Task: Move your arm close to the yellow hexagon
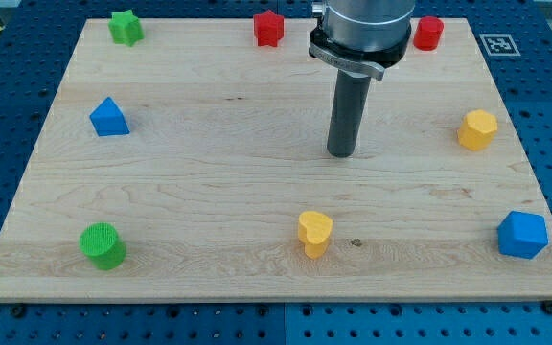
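Observation:
The yellow hexagon [478, 129] sits near the board's right edge, about mid-height. My tip [342, 153] rests on the wooden board near its centre, well to the left of the yellow hexagon and slightly lower in the view. Nothing touches the tip. A yellow heart-shaped block [314, 233] lies below the tip, near the bottom edge.
A green star [125, 27], a red star [268, 28] and a red cylinder [428, 33] line the top edge. A blue triangular block [109, 117] is at the left, a green cylinder [102, 245] at the bottom left, a blue hexagon-like block [522, 235] at the bottom right.

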